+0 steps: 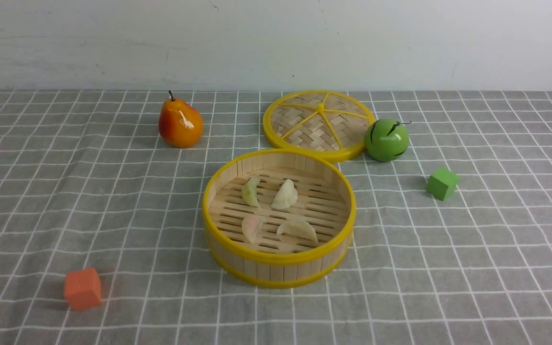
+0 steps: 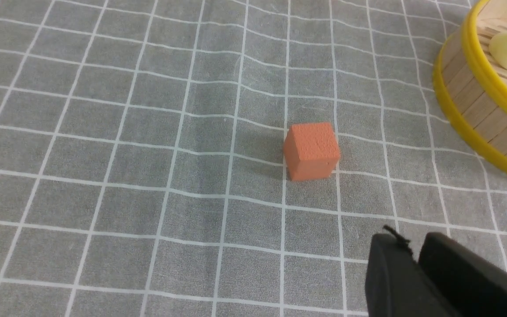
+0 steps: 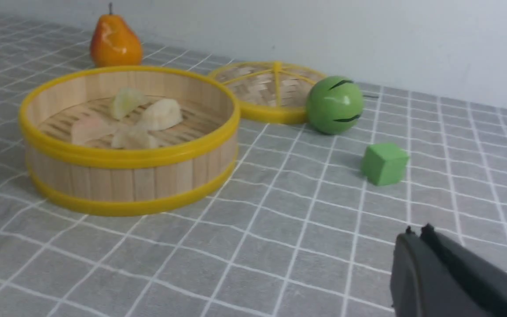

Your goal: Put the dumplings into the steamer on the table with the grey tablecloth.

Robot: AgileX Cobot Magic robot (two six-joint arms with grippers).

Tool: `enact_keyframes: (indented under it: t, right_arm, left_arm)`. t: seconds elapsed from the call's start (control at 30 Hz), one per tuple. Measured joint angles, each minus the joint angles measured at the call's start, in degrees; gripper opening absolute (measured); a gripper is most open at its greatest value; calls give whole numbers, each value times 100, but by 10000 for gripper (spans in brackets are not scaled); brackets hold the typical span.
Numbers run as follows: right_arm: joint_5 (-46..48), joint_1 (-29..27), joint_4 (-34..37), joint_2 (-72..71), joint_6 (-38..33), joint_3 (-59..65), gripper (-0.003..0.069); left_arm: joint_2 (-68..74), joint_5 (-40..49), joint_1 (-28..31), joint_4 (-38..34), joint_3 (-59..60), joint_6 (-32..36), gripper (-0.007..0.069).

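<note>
The steamer [image 1: 279,268], a round bamboo basket with yellow rims, stands mid-table on the grey tablecloth [image 1: 113,201]. On its slatted floor lie the dumplings: a pale green one [image 1: 251,191], a cream one [image 1: 285,195], a pinkish one [image 1: 253,227] and another cream one [image 1: 298,228]. From the right wrist the steamer [image 3: 130,176] shows with the dumplings inside. My left gripper [image 2: 414,240] hovers over bare cloth near the orange cube, its tips a narrow slit apart, holding nothing. My right gripper [image 3: 416,231] is shut and empty, well above the cloth near the green cube.
The woven lid [image 1: 319,123] lies flat behind the steamer, with a green ball [image 1: 386,139] touching its right edge. A pear [image 1: 180,123] stands at the back left. A green cube [image 1: 442,183] sits to the right and an orange cube [image 1: 83,288] at the front left.
</note>
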Motion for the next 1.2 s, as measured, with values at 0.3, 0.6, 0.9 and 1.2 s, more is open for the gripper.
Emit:
enact_keyframes:
  t: [0.3, 0.6, 0.9, 1.2]
  right_arm:
    - [2126, -476, -961, -972, 1459, -6, -5]
    - [2191, -476, -1014, -974, 1604, -25, 1]
    - [2207, -476, -1039, -974, 1617, -26, 9]
    - [2207, -476, -1058, -974, 1619, -26, 19]
  left_arm:
    - [0, 0, 0, 4, 0, -5, 99]
    - [0, 0, 0, 4, 0, -5, 106]
    - [0, 0, 0, 4, 0, -5, 112]
    - [-478, -176, 32, -62, 261, -11, 122]
